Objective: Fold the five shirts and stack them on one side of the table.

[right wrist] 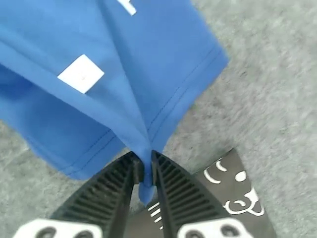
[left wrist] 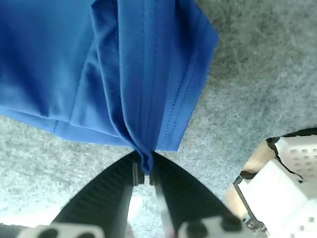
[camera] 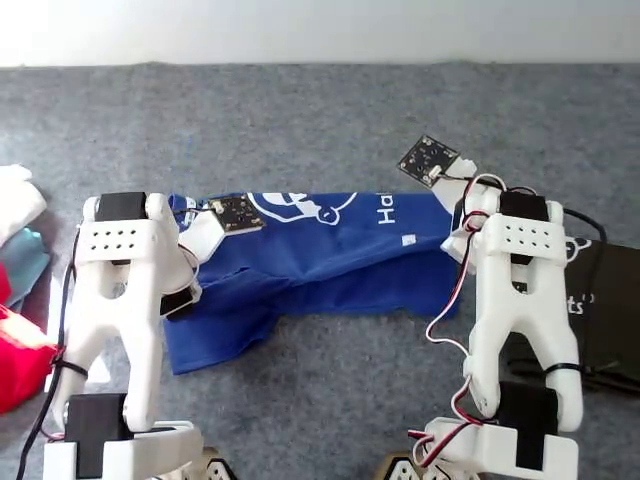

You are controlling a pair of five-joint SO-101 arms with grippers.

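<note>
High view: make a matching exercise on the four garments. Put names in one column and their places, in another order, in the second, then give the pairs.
Column one
1. blue shirt
2. black shirt
3. red garment
4. white garment

Column two
A. at the view's left edge, near side of the table
B. at the view's right edge, partly under the right arm
C. at the view's left edge, farther back
D. mid-table, pinched at its ends by the left hand and the right hand

Pairs: 1-D, 2-B, 3-A, 4-C
</note>
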